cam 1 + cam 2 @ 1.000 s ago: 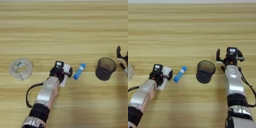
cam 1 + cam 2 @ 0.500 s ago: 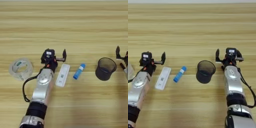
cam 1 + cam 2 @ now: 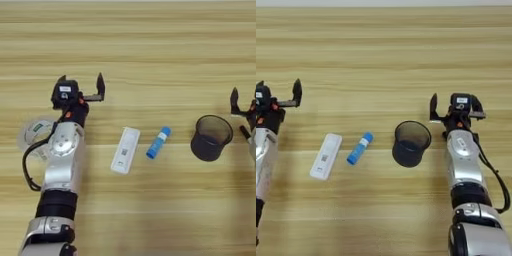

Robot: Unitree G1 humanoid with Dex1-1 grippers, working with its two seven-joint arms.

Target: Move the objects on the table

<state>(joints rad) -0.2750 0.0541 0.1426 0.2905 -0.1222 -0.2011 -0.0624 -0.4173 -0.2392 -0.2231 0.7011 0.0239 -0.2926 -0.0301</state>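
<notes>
A flat white cassette [image 3: 125, 150] lies on the table [image 3: 150, 50] with a blue tube [image 3: 158, 142] just to its right. Further right a black mesh cup [image 3: 211, 137] stands upright. The clear tape roll [image 3: 33, 132] sits at the left, partly hidden behind my left forearm. My left gripper [image 3: 81, 83] is open and empty, up and to the left of the cassette and clear of it. My right gripper [image 3: 454, 107] is also open and empty, just right of the cup [image 3: 411, 142] and a little beyond it.
Bare wood stretches across the far half of the table. My left forearm [image 3: 62, 165] lies along the near left, between the tape roll and the cassette. A black cable loops beside it.
My left gripper let go of the cassette, which now lies flat on the table, and drew back up and to the left. The right arm, cup and tube stayed put.
</notes>
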